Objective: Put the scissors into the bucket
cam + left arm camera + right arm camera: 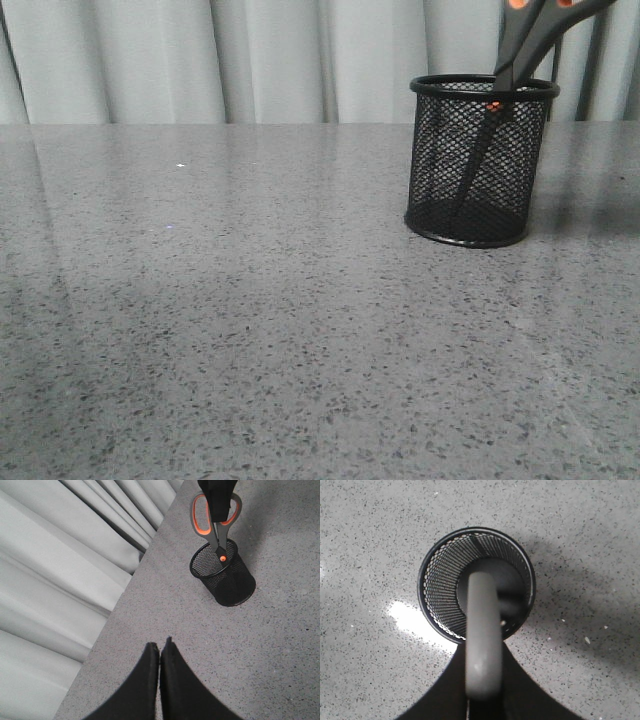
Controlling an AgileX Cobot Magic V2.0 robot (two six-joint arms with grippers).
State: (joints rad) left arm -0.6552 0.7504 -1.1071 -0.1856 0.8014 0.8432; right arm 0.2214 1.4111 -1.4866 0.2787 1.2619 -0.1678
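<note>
The black mesh bucket stands upright on the grey table, right of centre. The scissors stand blades-down inside it, leaning, with the orange pivot at rim height and the grey-orange handles above the rim. My right gripper is shut on the scissors' handles directly above the bucket. In the right wrist view the grey handle fills the space between my fingers over the bucket's mouth. My left gripper is shut and empty, well apart from the bucket, over the table.
A pale curtain hangs behind the speckled grey table. The table edge by the curtain runs well beyond my left gripper.
</note>
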